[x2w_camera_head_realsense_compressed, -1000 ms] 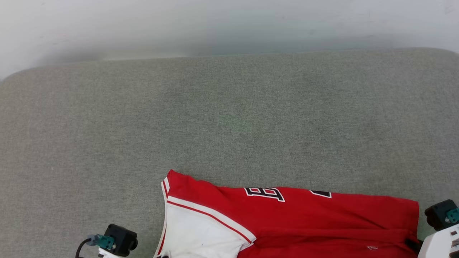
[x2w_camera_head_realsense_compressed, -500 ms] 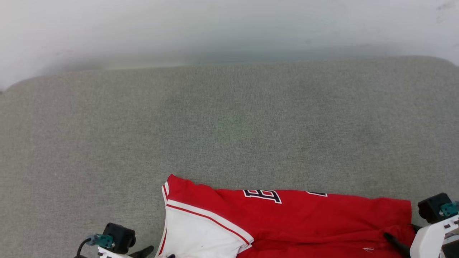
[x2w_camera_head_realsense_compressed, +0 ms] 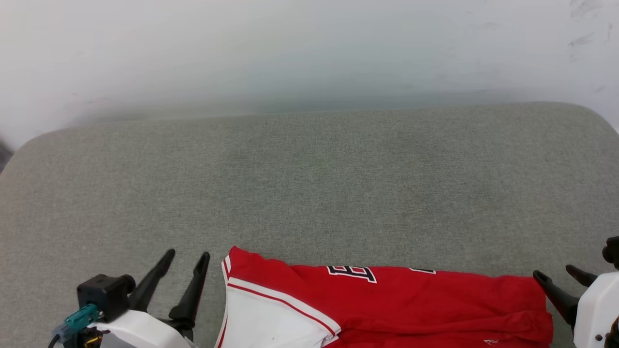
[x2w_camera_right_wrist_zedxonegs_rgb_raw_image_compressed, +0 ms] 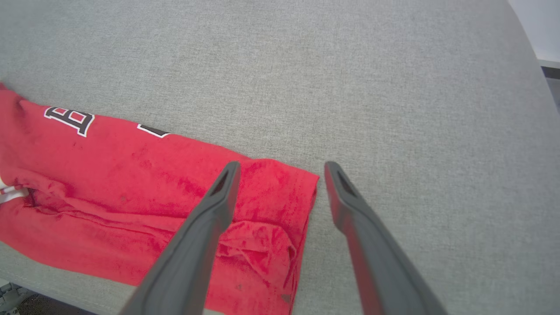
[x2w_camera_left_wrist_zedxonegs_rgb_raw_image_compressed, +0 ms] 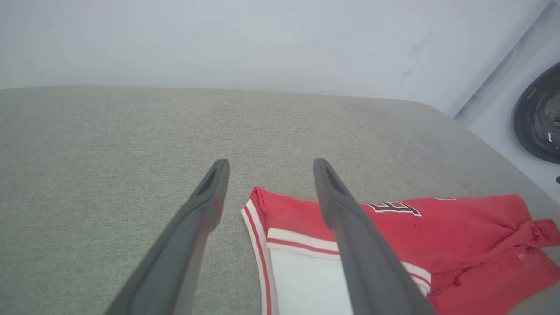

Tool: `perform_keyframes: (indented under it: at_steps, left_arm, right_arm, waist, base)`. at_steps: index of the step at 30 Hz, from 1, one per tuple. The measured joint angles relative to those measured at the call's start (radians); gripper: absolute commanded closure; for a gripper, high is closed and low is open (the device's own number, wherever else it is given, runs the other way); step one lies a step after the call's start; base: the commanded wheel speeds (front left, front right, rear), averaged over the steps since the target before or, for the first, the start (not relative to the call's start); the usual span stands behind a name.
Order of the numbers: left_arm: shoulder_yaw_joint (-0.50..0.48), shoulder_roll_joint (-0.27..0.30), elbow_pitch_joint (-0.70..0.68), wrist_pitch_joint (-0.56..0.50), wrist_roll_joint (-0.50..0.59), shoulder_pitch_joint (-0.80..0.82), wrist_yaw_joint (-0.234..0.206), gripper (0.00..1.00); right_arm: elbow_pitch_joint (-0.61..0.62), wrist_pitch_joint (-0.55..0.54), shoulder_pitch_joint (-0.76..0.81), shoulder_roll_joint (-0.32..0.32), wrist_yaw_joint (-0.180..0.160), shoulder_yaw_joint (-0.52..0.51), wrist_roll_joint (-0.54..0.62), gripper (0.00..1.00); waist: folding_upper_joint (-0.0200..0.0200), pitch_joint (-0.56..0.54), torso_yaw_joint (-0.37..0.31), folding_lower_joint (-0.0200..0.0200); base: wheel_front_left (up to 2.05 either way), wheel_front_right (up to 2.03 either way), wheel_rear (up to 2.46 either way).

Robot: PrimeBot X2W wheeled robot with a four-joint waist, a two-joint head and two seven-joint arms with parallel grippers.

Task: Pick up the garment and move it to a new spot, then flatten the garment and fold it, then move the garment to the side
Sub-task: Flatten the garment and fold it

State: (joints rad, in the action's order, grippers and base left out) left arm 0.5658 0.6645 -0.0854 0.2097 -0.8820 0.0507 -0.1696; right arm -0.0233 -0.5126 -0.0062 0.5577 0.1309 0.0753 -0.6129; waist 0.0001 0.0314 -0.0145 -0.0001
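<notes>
- Up from the bottom edge of the head view since a second ago: left gripper [x2w_camera_head_realsense_compressed: 187, 254] and right gripper [x2w_camera_head_realsense_compressed: 553, 270]. Long dark fingers now in plain sight where only the wrist blocks peeked in before. Whole head view tilted as well, with more wall above.
- Broad grey bench [x2w_camera_head_realsense_compressed: 309, 183], woven cover, rounded far corners, backed by a pale wall [x2w_camera_head_realsense_compressed: 290, 48].
- Red garment [x2w_camera_head_realsense_compressed: 411, 299] lying along the near edge of the bench, from near the middle of the head view to its right side. Stretched sideways in a long folded band, red body uppermost, loosely rumpled at the right end.
- At the garment's left end, white sleeve [x2w_camera_head_realsense_compressed: 271, 319] with red-and-white stripe trim, flat on the bench.
- Left jaws wide apart, holding nothing, just beside the sleeve's striped edge in the head view. In the left wrist view, one finger over bare bench, the other crossing in front of the sleeve. Contact with the cloth impossible to tell.
- Right jaws wide apart, empty, at the rumpled right end of the garment. In the right wrist view, one finger in front of the red cloth, the other over bare bench past the hem. Touching or hovering, cannot tell.
- Along the garment's far edge, dark white-outlined lettering [x2w_camera_head_realsense_compressed: 352, 272], cut off by the fold.
</notes>
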Motion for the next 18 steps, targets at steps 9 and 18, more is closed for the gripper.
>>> perform_keyframes:
  at_steps: [9,18]
  left_arm:
    - [-0.220,-0.114,-0.073,0.051,0.284,-0.063,-0.068,0.00]
    - [-0.384,-0.261,-0.100,0.051,0.482,-0.172,0.017,0.00]
  right_arm:
    - [0.002,-0.081,0.070,-0.182,0.000,-0.198,0.091,0.00]
    - [-0.012,-0.145,0.124,-0.320,0.000,-0.325,0.164,0.00]
  waist:
    - [0.0000,0.019,0.011,0.0001]
    - [0.0000,0.039,0.028,0.0001]
  base:
    - [0.00,0.00,0.00]
    - [0.00,0.00,0.00]
